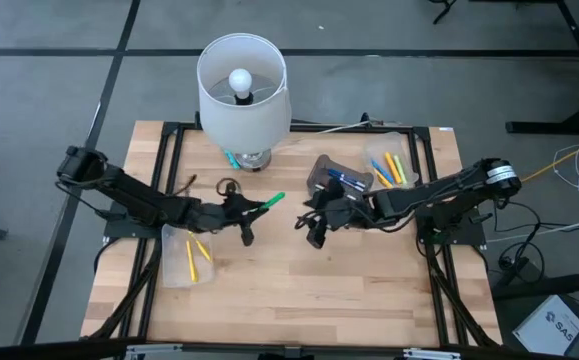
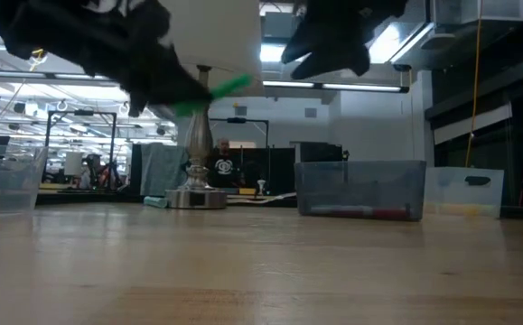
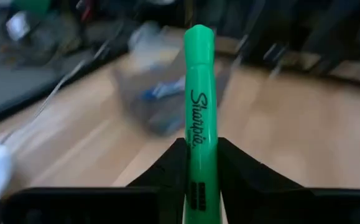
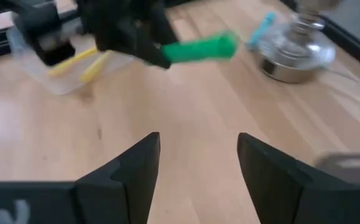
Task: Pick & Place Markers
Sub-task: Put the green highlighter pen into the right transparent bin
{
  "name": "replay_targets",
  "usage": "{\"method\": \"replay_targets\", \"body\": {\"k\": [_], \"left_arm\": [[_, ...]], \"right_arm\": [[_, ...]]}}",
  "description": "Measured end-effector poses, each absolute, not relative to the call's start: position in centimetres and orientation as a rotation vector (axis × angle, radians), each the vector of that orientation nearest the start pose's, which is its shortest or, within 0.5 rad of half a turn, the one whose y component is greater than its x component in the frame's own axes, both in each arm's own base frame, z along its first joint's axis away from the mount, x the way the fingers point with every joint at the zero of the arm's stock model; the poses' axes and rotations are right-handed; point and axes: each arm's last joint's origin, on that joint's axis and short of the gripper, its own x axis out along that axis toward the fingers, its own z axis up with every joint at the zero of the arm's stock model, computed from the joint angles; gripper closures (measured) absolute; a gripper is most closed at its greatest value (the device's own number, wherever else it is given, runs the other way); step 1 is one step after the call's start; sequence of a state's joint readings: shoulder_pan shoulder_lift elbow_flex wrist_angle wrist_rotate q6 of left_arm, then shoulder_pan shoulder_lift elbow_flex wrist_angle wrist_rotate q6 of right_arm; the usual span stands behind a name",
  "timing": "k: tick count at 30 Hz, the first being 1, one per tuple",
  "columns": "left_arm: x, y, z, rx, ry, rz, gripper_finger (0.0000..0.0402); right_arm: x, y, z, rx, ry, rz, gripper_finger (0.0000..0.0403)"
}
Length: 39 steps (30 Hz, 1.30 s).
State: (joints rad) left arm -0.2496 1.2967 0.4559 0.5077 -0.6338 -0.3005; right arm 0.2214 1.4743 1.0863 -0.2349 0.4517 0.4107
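Near the middle of the overhead frame my left gripper (image 1: 252, 212) is clamped on a green marker (image 1: 272, 202) held above the table, my right gripper (image 1: 309, 222) half open facing it, so I should meet it slowly and squarely.

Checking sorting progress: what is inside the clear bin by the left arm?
The clear bin near the left arm holds two yellow markers. The left gripper, above the table, grips a green marker; the arm hides the bin's far edge.
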Motion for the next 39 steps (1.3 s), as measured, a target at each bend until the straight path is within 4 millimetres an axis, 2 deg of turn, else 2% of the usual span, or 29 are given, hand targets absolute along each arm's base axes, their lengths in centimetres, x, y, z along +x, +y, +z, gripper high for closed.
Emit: {"method": "replay_targets", "body": {"k": [3,7,13,19,25,29,37,39], "left_arm": [[23.6,-4.4,19.3,-0.170,0.121,0.335,0.0341],[23.7,-4.3,19.9,-0.203,0.045,0.188,0.0341],[23.9,-4.3,20.1,-0.197,0.037,0.090,0.0341],[23.9,-4.5,20.0,-0.180,0.057,-0.003,0.0341],[23.9,-4.6,19.6,-0.175,0.104,-0.022,0.0341],[23.9,-4.7,19.7,-0.177,0.095,-0.025,0.0341],[23.9,-4.7,19.7,-0.174,0.095,-0.031,0.0336],[23.9,-4.7,19.7,-0.173,0.096,-0.036,0.0328]], "right_arm": [[32.7,6.2,27.0,0.173,0.497,-0.267,0.0189],[34.2,6.7,26.7,0.145,0.411,-0.180,0.0189],[35.6,7.0,26.3,0.104,0.326,-0.145,0.0189],[36.0,7.3,26.3,0.124,0.292,-0.077,0.0189],[36.1,7.4,26.6,0.135,0.257,-0.062,0.0193],[36.1,7.4,26.6,0.136,0.259,-0.063,0.0221],[36.1,7.3,26.6,0.136,0.259,-0.062,0.0324],[36.1,7.4,26.6,0.136,0.259,-0.060,0.0334]]}}
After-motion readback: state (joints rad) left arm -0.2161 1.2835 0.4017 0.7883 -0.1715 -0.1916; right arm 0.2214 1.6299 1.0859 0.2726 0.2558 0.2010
